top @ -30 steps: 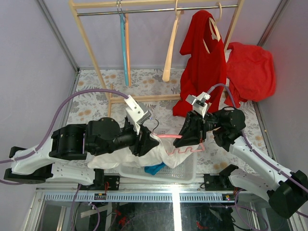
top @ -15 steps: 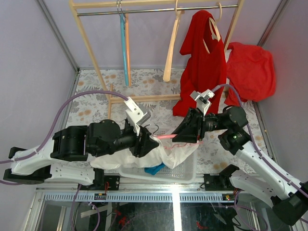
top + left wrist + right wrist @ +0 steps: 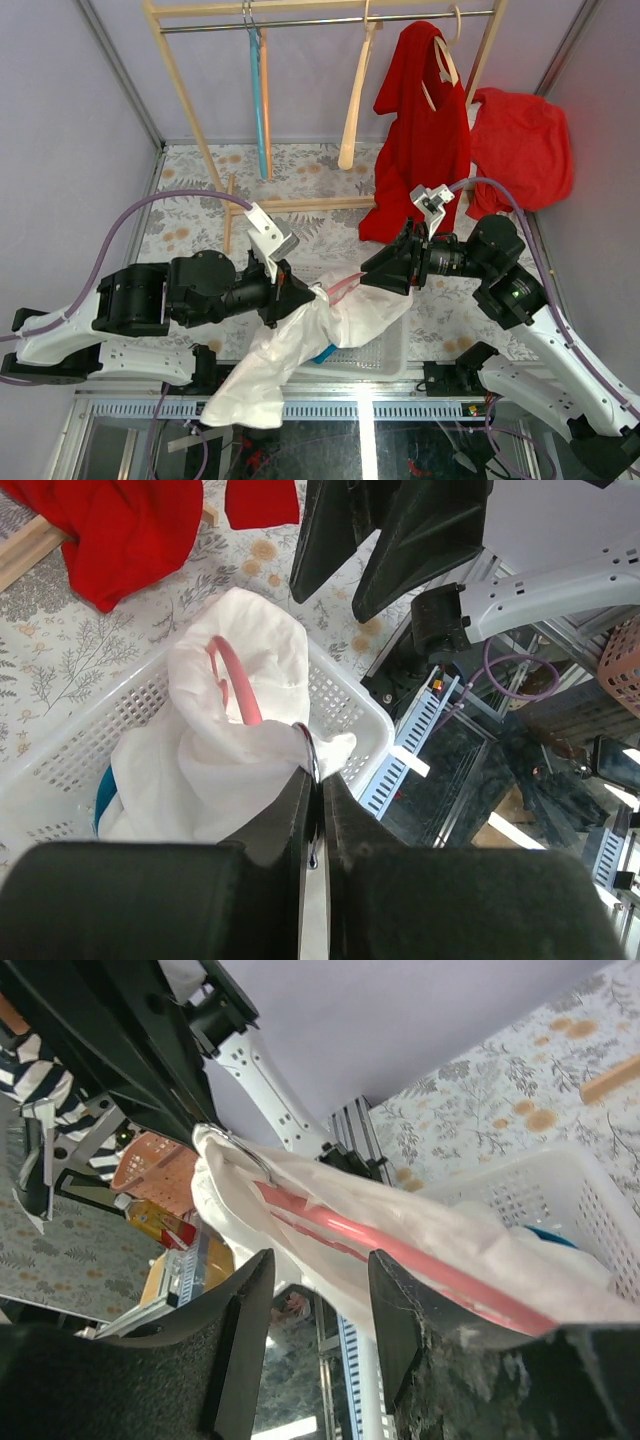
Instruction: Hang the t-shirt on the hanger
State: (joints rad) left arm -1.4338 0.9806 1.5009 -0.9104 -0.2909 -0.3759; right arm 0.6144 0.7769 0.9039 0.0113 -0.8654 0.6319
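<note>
Looking from above, you see the plain white cotton t-shirt (image 3: 338,316) stretched over the white plastic basket (image 3: 395,350). Its loose end hangs past the basket's near side, and the thin pale pink plastic hanger (image 3: 341,287) pokes out. Your left wrist view adds that the left gripper (image 3: 312,776) is clenched on the hanger's wire hook. In your right wrist view the right gripper (image 3: 322,1270) is released, its arm reaching inward beside the shirt.

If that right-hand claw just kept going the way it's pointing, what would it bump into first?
Probably the t-shirt, draped over the hanger, right ahead of the right gripper; depth is unclear.
</note>
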